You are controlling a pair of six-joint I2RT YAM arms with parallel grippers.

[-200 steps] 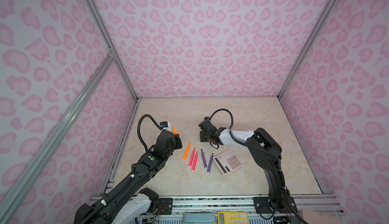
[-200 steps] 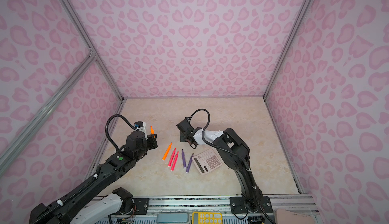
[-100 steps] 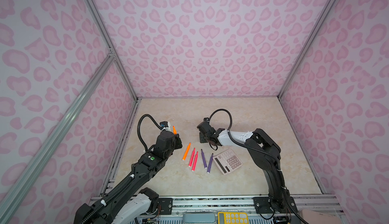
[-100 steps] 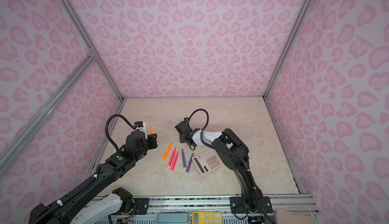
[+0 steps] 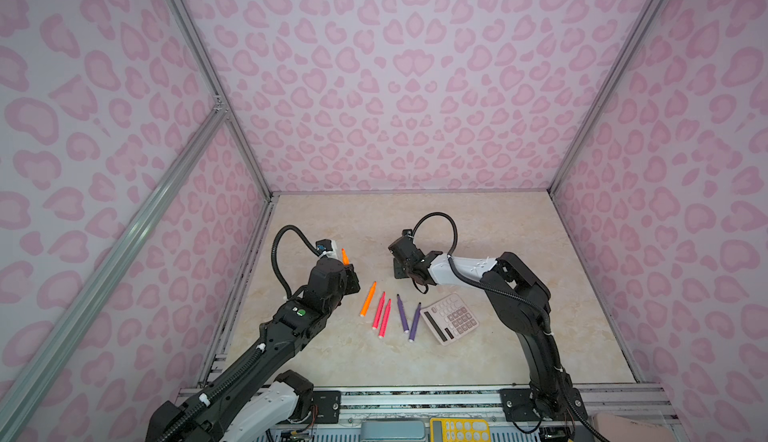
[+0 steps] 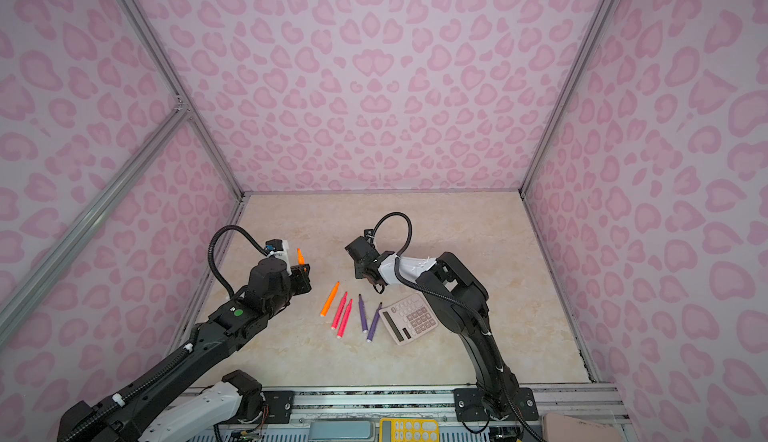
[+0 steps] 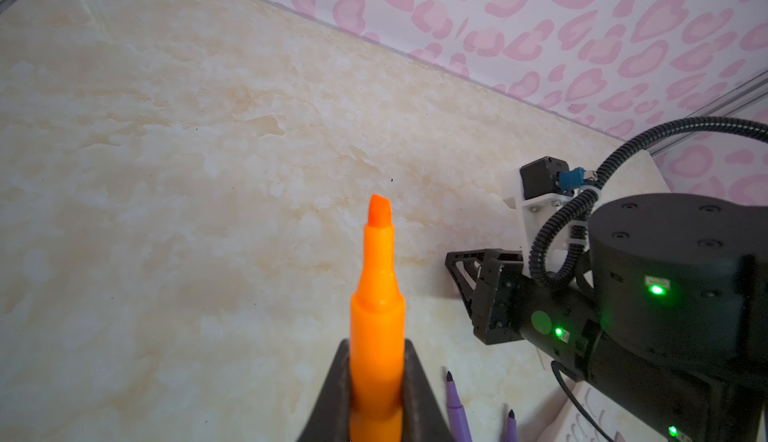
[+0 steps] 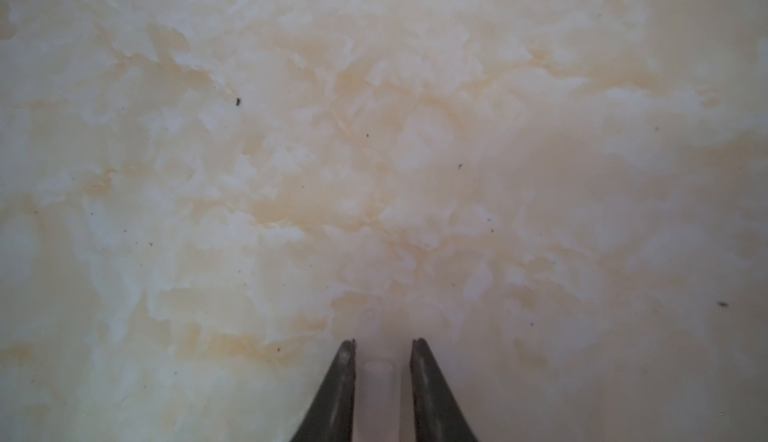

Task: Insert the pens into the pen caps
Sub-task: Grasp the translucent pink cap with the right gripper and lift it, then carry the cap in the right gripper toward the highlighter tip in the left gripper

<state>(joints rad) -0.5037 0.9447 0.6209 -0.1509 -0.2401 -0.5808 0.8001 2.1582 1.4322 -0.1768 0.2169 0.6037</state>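
Right gripper (image 8: pixel 382 341), part open around a clear pen cap (image 8: pixel 378 381), has edged slightly toward the left arm, low over the counter (image 8: pixel 374 128). Left gripper (image 7: pixel 376 344) stays clamped on the orange pen (image 7: pixel 377 286), unmoved, its tip free. The cap looks about to be gripped for a first insertion, while five other pens (image 5: pixel 379 315) lie uncapped between the arms.

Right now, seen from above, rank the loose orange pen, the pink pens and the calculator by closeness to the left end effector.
1. Loose orange pen, just right of the left end effector.
2. Pink pens, next along the row.
3. Calculator, far right end of the row.
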